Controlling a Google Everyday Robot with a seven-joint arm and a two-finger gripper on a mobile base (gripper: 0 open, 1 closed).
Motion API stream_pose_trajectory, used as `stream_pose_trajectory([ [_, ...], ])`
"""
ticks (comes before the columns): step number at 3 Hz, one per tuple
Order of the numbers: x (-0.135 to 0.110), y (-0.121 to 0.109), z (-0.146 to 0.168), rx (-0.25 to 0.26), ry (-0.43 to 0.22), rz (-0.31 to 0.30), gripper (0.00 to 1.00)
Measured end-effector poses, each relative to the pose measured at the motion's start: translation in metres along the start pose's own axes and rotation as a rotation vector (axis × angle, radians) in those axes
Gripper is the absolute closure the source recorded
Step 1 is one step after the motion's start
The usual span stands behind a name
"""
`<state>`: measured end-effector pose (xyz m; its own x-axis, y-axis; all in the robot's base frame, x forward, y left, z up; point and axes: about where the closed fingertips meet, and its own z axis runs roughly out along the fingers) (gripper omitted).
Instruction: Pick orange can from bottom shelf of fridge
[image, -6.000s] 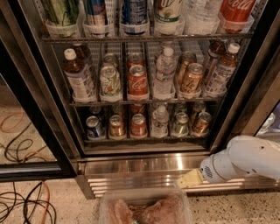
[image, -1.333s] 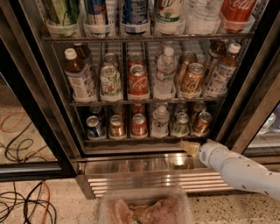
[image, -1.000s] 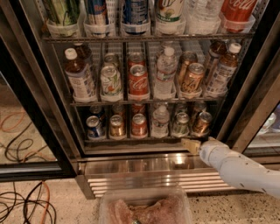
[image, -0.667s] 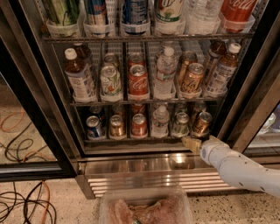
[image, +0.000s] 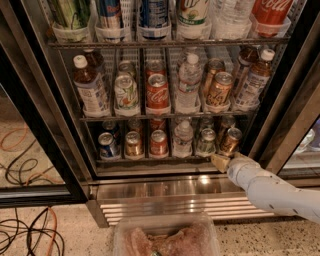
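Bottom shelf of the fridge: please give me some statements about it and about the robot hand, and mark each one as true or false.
1. The hand is at the front edge of the bottom shelf, near its right end. True.
2. The orange can stands in the rightmost lane of this shelf. True.
3. The orange can is outside the fridge, carried by the hand. False: it stands on the bottom shelf, just above the hand.
4. A clear bottle stands at the left end of the shelf. False: a blue can is there; the clear bottle is nearer the middle.
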<state>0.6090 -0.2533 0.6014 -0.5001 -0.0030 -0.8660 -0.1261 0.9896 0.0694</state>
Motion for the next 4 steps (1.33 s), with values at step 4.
stream_pose_trajectory([
  [4,-0.013,-0.022,0.014,0.064,-0.046,-0.035,0.38],
])
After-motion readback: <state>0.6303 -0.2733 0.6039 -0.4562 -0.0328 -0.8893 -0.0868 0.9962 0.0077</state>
